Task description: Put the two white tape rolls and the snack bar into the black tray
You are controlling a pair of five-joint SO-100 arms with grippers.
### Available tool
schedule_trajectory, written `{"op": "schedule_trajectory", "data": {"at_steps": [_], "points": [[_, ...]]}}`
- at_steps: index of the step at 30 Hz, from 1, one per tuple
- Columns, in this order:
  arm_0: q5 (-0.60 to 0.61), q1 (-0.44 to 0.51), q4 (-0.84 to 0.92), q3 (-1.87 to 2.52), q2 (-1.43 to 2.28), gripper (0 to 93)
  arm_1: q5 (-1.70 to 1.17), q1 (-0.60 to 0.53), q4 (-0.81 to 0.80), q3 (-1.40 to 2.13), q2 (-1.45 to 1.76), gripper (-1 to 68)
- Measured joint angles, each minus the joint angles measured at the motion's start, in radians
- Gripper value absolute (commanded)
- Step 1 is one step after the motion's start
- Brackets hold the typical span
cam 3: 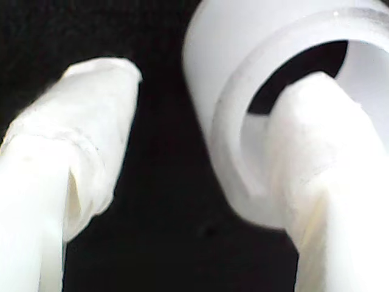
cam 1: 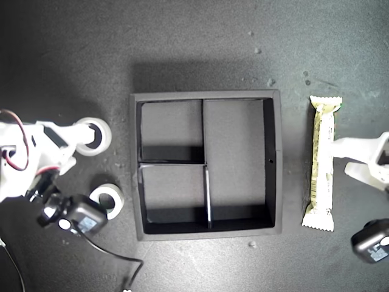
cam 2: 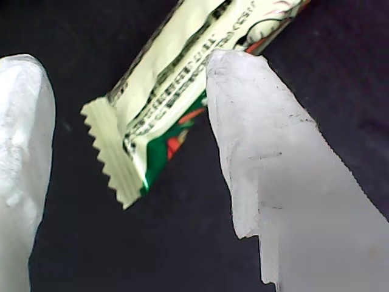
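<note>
Square matte black tray (cam 1: 275, 159) showed uniformly dark walls and greyish compartment floors, on a dark charcoal tabletop (cam 1: 194, 48) flecked with pale specks; long narrow snack bar (cam 1: 323, 163) wore a pale cream-yellow wrapper with dark small print along its length, zigzag crimped ends, and, in the first wrist view, a green panel with red-orange touches (cam 2: 170, 140); larger white tape ring (cam 1: 94, 135) and smaller white tape ring (cam 1: 109, 198) were plain white around dark holes; my first gripper (cam 2: 127, 152) and my second gripper (cam 3: 200, 152) had translucent white fingers; red and black wires (cam 1: 18, 146) ran at the exterior view's left.
</note>
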Motion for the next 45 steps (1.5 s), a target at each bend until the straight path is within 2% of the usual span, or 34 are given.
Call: {"op": "schedule_trajectory", "data": {"at_steps": [6, 10, 16, 24, 33, 38, 45], "points": [[-0.023, -0.063, -0.064, -0.021, -0.163, 7.2, 0.0, -0.049, -0.005, 0.021, -0.037, 17.0], [-0.026, -0.089, -0.064, -0.067, -0.227, 0.6, 0.0, -0.061, -0.063, 0.081, -0.051, 18.1], [-0.014, -0.106, -0.044, -0.11, -0.258, 0.0, 0.0, -0.057, -0.095, 0.037, -0.276, 19.9], [0.018, -0.114, 0.186, -0.179, -0.063, 0.0, 0.0, -0.057, -0.087, -0.043, -0.457, 16.7], [0.1, -0.107, 0.414, -0.488, 0.075, 0.0, 0.002, -0.029, -0.12, -0.035, -0.46, 7.7], [0.117, -0.107, 0.442, -0.604, 0.014, 0.0, 0.002, -0.02, 0.017, -0.147, -0.463, 6.0], [0.138, -0.104, 0.44, -0.667, -0.075, 0.0, 0.002, -0.02, 0.307, -0.414, -0.463, 5.6]]}}
